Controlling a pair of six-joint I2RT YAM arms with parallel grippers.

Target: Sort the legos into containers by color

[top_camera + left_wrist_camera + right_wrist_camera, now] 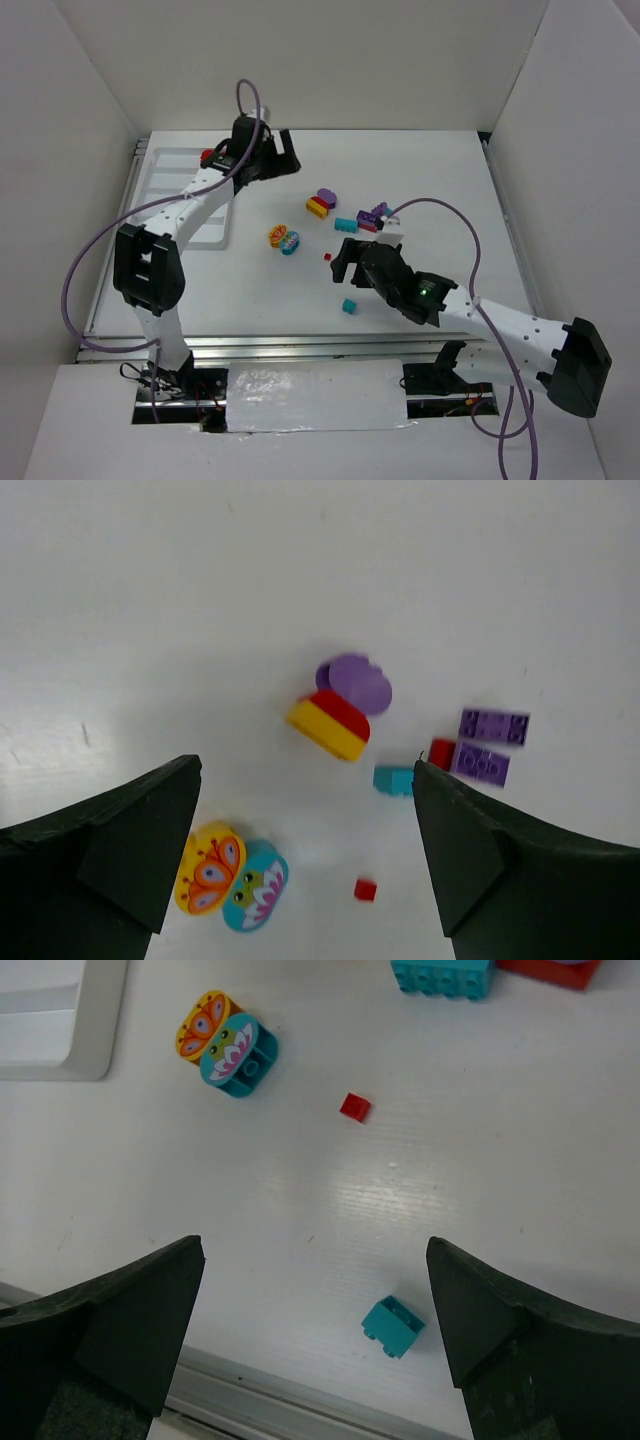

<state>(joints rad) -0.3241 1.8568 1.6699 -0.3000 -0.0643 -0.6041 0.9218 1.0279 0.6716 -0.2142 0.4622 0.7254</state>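
- Tray (150, 190): lies at the far left of the table (440, 180), long compartments running from side to side, partly hidden under the left arm (185, 210).
- Red brick (207, 156): rests at the tray's far end, just left of the left jaws; cannot tell which compartment.
- Left jaws: spread wide with nothing between them, hanging past the tray's far right corner and apart from every brick.
- Orange brick (208, 867) and flower brick (255, 885): stand touching side by side on the table, right of the tray, outside it.
- Yellow-red brick (330, 725): sits further back, touching the purple round (358, 683) behind it.
- Small red brick (354, 1107): lies alone on the bare table, near mid-table.
- Teal brick (393, 779): lies just right of the yellow-red brick, apart from it.
- Small teal brick (393, 1326): lies alone near the table's near edge.
- Purple plates (493, 726): sit side by side at the right of the group, a red block (442, 752) just beside them.
- Right jaws: spread wide and empty, hanging over the table between the small red brick and the small teal brick, touching neither.
- Right arm (510, 325): reaches in from the near right corner.
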